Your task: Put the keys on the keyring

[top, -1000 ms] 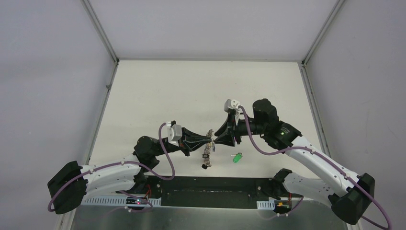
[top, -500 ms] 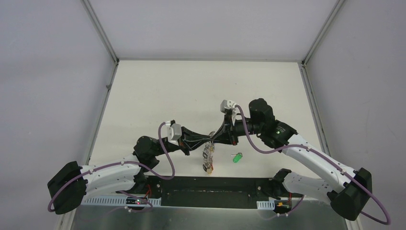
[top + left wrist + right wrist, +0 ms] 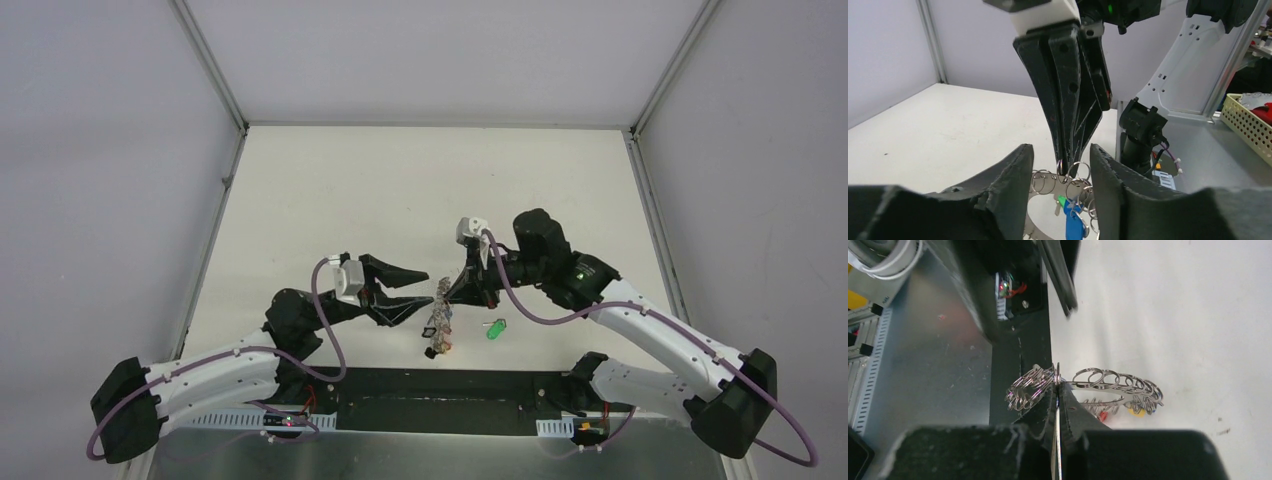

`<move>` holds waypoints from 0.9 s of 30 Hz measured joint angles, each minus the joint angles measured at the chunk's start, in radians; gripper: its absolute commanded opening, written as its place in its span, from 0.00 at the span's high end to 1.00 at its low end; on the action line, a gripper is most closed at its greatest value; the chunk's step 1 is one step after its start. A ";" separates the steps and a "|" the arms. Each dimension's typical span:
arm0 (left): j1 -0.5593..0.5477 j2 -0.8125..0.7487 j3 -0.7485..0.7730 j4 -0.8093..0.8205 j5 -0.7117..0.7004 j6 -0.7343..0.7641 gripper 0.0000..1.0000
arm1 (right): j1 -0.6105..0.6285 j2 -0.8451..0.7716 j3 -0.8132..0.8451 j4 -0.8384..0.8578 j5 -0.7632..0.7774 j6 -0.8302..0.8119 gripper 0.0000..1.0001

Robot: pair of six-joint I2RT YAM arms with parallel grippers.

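The keyring (image 3: 437,318) hangs well above the table (image 3: 400,190) near its front edge, midway between the two arms. It is a silvery hoop crowded with small loops and coloured tags that dangle toward 6 o'clock. A blue tag (image 3: 1074,226) hangs low among those loops, and it looks threaded on, though the left wrist view does not settle that. The green-tagged key (image 3: 496,328) lies loose on the table near the ring, at about 3 to 4 o'clock from it, so that is probably the key left to add. The right gripper (image 3: 447,292) comes in from about 2 o'clock and is pinched fully closed on one small loop at the top of the ring, carrying all its weight. The left gripper (image 3: 424,290) reaches in from 9 o'clock with its fingers parted on either side of the loops, gripping nothing. The step looks like handing the ring to the right arm so the left is free to fetch. To do it well, the right pinch should hold firm and level, because a grip on one thin loop lets the ring swing or twist. The left fingers should draw straight back toward 9 o'clock, wide enough not to snag a loop or tag. Then they can pass in front of the ring toward the green key and take it by the tag, leaving its metal end free for threading.
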 measured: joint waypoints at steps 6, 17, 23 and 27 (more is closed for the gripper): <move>0.000 -0.138 0.105 -0.328 -0.014 0.073 0.48 | 0.000 0.060 0.124 -0.278 0.069 -0.144 1.00; 0.000 0.029 0.311 -0.723 0.051 0.209 0.59 | 0.001 0.235 0.395 -0.638 0.192 -0.246 1.00; 0.000 0.109 0.274 -0.639 0.086 0.228 0.67 | 0.001 0.305 0.440 -0.714 0.178 -0.241 1.00; 0.000 0.149 0.244 -0.561 0.109 0.229 0.74 | 0.001 0.308 0.441 -0.737 0.139 -0.242 1.00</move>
